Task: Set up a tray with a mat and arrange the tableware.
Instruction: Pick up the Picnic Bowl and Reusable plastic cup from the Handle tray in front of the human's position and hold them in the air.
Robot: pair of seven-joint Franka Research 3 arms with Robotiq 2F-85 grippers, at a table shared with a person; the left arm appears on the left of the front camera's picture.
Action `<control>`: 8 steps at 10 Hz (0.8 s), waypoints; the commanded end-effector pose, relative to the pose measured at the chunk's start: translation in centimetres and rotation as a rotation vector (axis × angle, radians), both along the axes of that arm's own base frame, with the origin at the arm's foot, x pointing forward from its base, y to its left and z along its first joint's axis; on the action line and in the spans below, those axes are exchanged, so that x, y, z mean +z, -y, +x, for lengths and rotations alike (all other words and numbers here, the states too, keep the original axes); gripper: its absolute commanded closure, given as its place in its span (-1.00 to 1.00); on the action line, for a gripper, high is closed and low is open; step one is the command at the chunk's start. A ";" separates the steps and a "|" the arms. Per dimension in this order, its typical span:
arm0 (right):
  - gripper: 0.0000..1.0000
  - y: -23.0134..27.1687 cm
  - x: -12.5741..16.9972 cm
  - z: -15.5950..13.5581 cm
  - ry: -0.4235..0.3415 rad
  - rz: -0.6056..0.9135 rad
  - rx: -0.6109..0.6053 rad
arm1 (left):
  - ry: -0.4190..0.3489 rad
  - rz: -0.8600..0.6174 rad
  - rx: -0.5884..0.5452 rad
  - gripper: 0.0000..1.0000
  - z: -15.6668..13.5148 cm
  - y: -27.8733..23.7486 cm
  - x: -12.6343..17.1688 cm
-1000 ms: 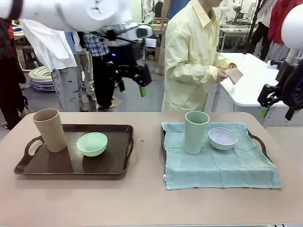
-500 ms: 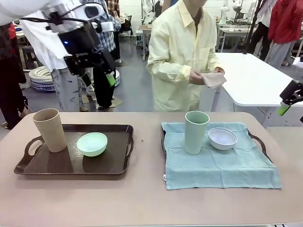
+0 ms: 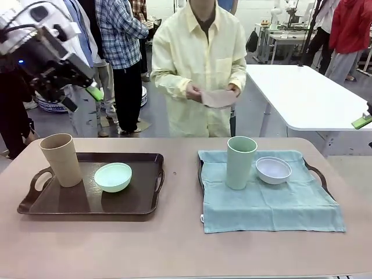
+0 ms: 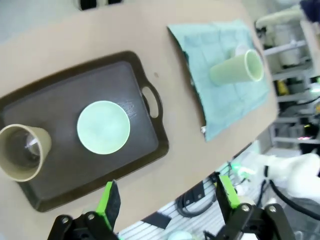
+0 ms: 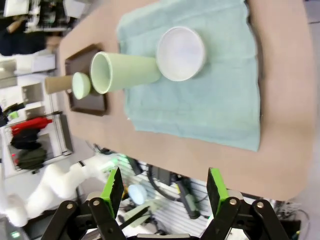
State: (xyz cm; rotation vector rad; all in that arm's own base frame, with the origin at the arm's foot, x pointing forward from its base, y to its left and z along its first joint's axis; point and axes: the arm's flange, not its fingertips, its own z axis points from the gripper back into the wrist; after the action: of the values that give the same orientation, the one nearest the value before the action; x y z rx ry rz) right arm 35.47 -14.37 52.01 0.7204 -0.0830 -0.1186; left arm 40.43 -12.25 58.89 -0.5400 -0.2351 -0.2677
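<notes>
A dark tray at the left holds the tan cup and the mint green bowl. At the right, a teal mat covers a second tray, with the sage green cup and the white bowl standing on it. My left gripper hangs open, high above the table's far left. My right gripper is at the right edge, off the table. From above, the left gripper looks down on the tray. The right gripper stands open to the right of the mat.
A person in a pale yellow shirt stands at the far side, holding a folded beige cloth in both hands. Bare tabletop lies between the trays and along the front. A white table stands behind, and people stand at the back left.
My left arm has swung from above the table's middle to the far left. My right arm has pulled back to the right edge. The person has turned to face the table with the cloth.
</notes>
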 end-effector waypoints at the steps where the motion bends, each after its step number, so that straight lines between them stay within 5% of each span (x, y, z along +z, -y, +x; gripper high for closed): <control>1: -0.74 1.5 -0.7 0.0 -0.022 0.118 0.022 | 0.058 -0.154 0.001 -1.00 -1.8 -3.9 -1.3; 5: -0.74 4.7 -2.5 -2.1 -0.051 0.204 -0.019 | 0.074 -0.338 0.159 -1.00 -5.2 -12.8 -2.2; 8: -0.74 7.0 -3.2 -3.3 -0.079 0.236 -0.056 | 0.053 -0.421 0.169 -1.00 -7.9 -16.2 -1.6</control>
State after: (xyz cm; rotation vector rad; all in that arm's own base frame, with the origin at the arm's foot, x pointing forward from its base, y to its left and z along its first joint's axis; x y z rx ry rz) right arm 32.06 -20.50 48.47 0.9123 -0.0016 -0.2199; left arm 33.60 3.60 57.61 -0.8789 -0.3813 -0.0547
